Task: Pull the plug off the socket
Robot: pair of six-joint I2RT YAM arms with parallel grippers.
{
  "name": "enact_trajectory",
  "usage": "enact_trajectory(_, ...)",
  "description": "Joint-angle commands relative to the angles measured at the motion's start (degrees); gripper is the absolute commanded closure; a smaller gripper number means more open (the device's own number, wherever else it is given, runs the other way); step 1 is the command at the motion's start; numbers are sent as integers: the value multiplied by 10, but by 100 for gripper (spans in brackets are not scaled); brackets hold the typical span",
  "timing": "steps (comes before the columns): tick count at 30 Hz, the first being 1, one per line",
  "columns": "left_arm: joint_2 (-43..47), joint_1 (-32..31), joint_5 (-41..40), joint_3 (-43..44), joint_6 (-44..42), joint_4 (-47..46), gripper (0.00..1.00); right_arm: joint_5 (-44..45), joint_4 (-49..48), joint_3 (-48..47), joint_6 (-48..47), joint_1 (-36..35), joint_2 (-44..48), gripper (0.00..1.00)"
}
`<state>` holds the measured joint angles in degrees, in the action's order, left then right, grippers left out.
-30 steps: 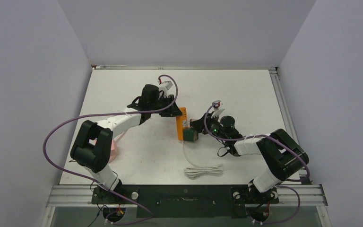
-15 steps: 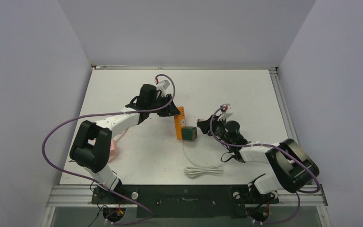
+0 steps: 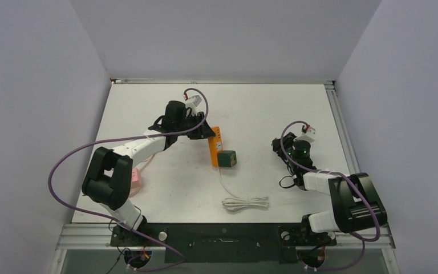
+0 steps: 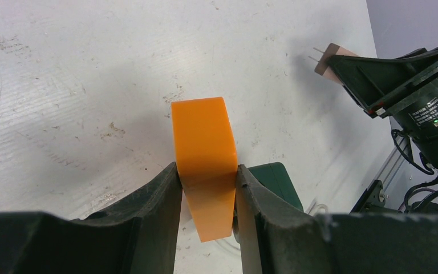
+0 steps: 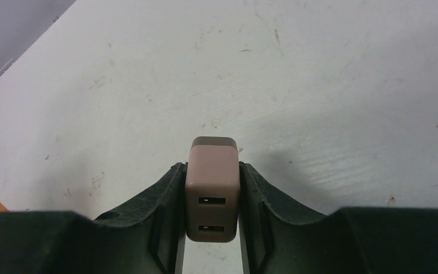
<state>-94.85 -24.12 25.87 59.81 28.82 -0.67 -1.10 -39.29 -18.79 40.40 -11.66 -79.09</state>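
Presently left claw (image 4: 205,171) clamps the orange power strip (image 4: 199,131); right claw (image 5: 212,168) pinches the tan USB charger (image 5: 212,197), perhaps shallowly enough to drop it.

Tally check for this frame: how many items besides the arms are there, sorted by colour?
orange socket strip: 1
green plug: 1
white cable: 1
tan USB charger: 1
pink object: 1
Total: 5
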Motion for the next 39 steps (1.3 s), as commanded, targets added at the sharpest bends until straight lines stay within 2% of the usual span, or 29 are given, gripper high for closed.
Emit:
enact_trajectory(1, 31, 2, 25, 13, 5, -50, 100, -9, 12, -3, 26, 17, -14, 87)
enact_trajectory(11, 29, 2, 27, 13, 5, -50, 100, 26, 48, -7, 40, 34, -20, 60)
enact_trajectory(20, 33, 2, 24, 12, 3, -50, 100, 48, 70, -6, 42, 45, -2, 46)
enact_trajectory(26, 42, 1, 17, 7, -5, -52, 100, 60, 59, 9, 9, 46, 49, 26)
enact_trajectory(29, 48, 1, 11, 2, -6, -57, 100, 29, 16, 25, -19, 42, 86, 15)
enact_trajectory(32, 48, 2, 7, 0, -2, -60, 100, -55, -47, 32, -55, 25, 91, 4)
enact_trajectory(35, 50, 2, -17, -4, 2, -54, 100, -160, -122, 18, -83, -18, 44, 2)
enact_trajectory(39, 74, 5, -67, -23, 4, -60, 100, -227, -178, -21, -76, -98, -40, 2)
